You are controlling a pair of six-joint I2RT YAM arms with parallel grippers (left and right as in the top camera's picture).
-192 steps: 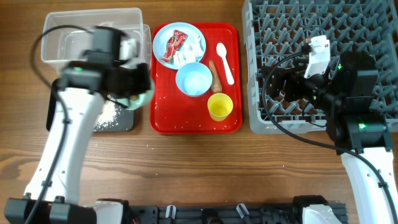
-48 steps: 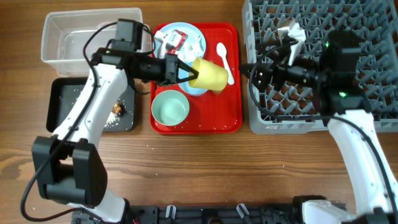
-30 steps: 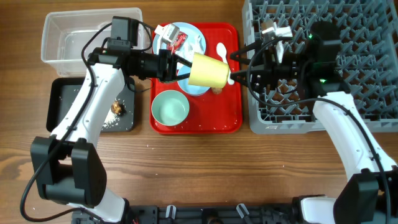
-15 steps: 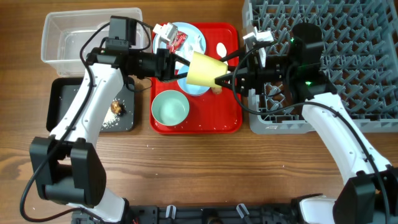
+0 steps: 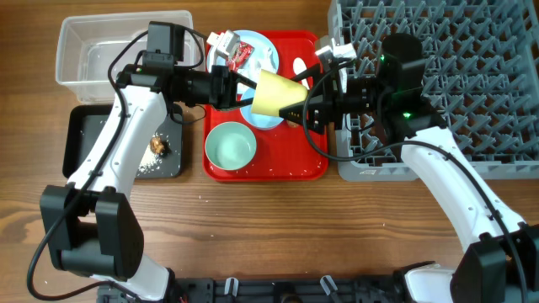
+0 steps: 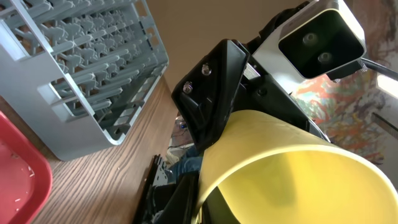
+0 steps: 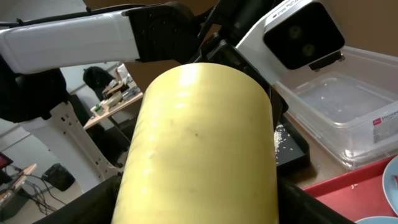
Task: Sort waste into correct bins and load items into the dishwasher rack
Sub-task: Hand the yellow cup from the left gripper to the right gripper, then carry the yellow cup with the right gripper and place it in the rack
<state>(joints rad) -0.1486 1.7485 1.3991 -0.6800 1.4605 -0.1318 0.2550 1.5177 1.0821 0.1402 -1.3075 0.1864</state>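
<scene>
Already the crumbs (image 5: pixel 145 166) and dark lump (image 5: pixel 157 146) lay in the black tray (image 5: pixel 74 143). Our left gripper (image 5: pixel 246 87) pinched the yellow cup (image 5: pixel 274 93) above the red tray (image 5: pixel 268 171), while our right gripper (image 5: pixel 301 108) flanked its base, grip unclear to us. We judged the wrapper (image 5: pixel 238 55), plate (image 5: pixel 266 49), bowl (image 5: pixel 231 145) and spoon (image 5: pixel 299 66) pending, the rack (image 5: pixel 472 50) unloaded.

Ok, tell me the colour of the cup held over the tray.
The cup is yellow, clearest in the right wrist view.

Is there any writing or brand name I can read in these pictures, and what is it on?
No text here can be read.
Sticker on the clear tub: red and white, print too small to read.
Red wrapper on the blue plate: printing too blurred to read.
</scene>
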